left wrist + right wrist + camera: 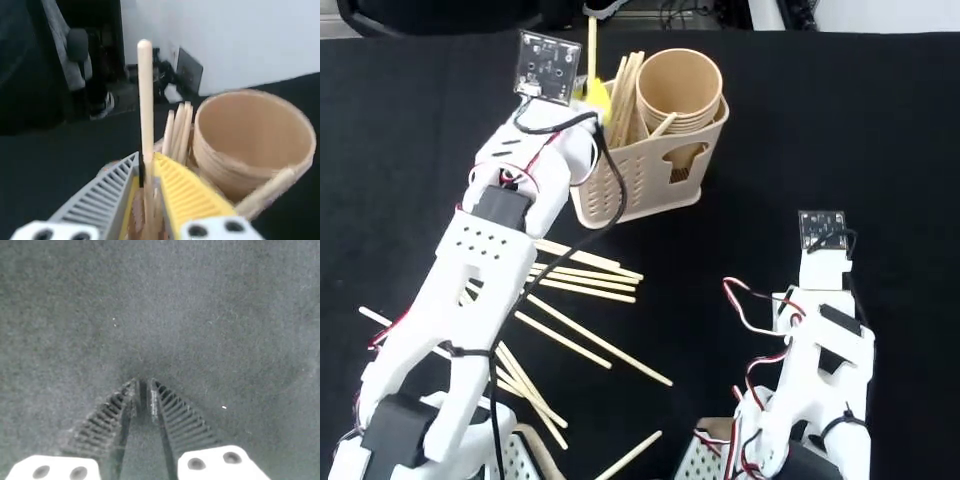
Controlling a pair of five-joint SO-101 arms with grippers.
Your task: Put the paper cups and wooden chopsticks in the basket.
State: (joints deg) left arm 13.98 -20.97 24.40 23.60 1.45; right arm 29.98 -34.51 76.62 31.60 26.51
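Observation:
A beige slotted basket (pixel 650 170) stands at the back of the table. It holds a stack of paper cups (pixel 680 90) and several wooden chopsticks (pixel 625 85). My left gripper (pixel 592 92) hangs at the basket's left rim, shut on one upright chopstick (pixel 145 105) that pokes up past the cups (pixel 252 135). More loose chopsticks (pixel 582 278) lie scattered on the black cloth below the basket. My right gripper (pixel 142 390) rests low over bare cloth at the right, shut on nothing.
The table is covered by a black cloth (pixel 820 130). The left arm (pixel 470 290) stretches over part of the chopstick pile. The right arm (pixel 815 360) stands at the front right. Room clutter shows beyond the table's far edge.

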